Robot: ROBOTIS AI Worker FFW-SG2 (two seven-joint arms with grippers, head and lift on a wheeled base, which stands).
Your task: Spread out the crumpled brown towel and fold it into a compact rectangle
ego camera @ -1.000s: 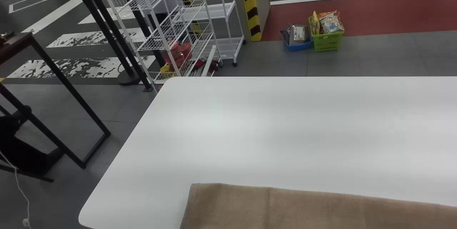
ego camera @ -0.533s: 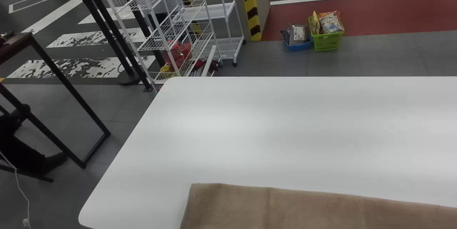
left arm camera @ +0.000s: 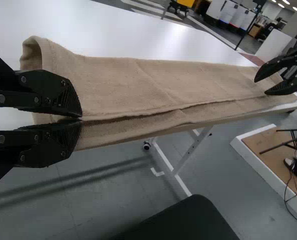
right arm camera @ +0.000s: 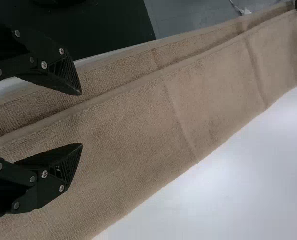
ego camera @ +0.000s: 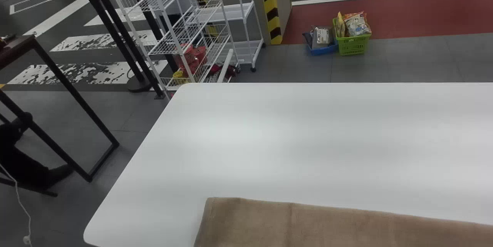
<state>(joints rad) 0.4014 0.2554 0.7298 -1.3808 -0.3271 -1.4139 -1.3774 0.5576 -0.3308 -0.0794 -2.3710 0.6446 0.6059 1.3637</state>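
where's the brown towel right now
In the head view, the brown towel lies along the bottom right, on the near side of the white table.

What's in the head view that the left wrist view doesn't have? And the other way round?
The head view has a green basket on the floor and a white wire shelf.

The left wrist view has two black end effectors: the left end effector at one end of the towel, and the right end effector, open, near the other end.

Both have the brown towel and the white table under it.
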